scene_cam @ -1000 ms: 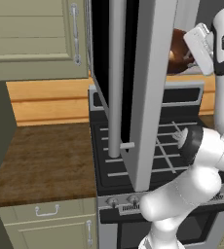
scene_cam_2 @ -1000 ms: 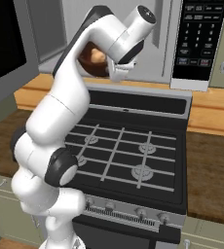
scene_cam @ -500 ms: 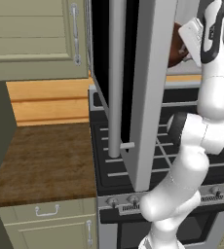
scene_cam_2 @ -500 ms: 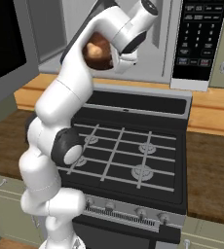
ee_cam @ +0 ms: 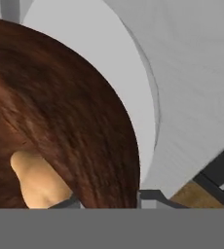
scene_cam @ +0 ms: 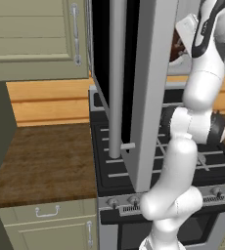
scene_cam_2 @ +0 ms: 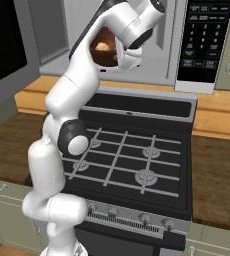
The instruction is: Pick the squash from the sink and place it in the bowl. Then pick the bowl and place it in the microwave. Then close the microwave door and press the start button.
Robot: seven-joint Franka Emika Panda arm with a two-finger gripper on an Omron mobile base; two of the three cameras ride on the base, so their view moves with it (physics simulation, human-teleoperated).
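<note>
Reaching high, the white arm has its gripper [scene_cam_2: 118, 56] at the open mouth of the microwave [scene_cam_2: 159, 50], above the black stove [scene_cam_2: 132, 155]. The bowl [scene_cam_2: 103, 47], glossy reddish-brown, sits at the cavity's pale floor with the squash [ee_cam: 36, 181] lying inside it, a pale tan lump against the brown wall. The jaws look nearly shut on the bowl's rim, though the hand view is too tight on the rim to be certain. The microwave door [scene_cam: 134, 83] stands swung wide open, its grey bar handle [scene_cam: 116, 78] hanging over the stove top.
</note>
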